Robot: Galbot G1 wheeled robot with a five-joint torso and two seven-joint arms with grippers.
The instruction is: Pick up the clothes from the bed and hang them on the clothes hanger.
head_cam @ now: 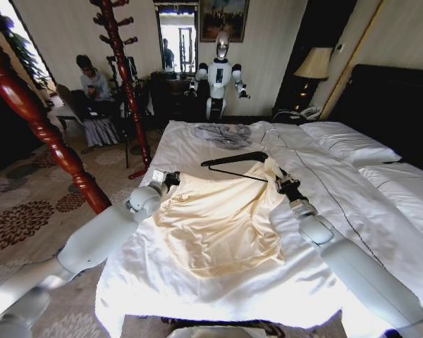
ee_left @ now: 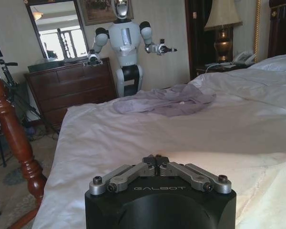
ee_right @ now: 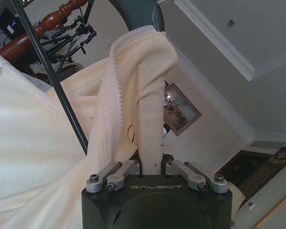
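- Your right gripper [head_cam: 274, 171] is pinching a bunched fold of the cream shirt [head_cam: 218, 218] at its far right corner; the wrist view shows the cloth clamped between the fingers [ee_right: 133, 167].
- The shirt lies spread on the bed [head_cam: 338, 183], with the dark hanger [head_cam: 234, 163] resting at its far edge, just beside that gripper.
- Your left gripper [head_cam: 172, 178] sits at the shirt's far left corner, fingers [ee_left: 128, 174] pressed together on the cloth's edge.
- A grey garment [head_cam: 224, 134] lies farther up the bed.
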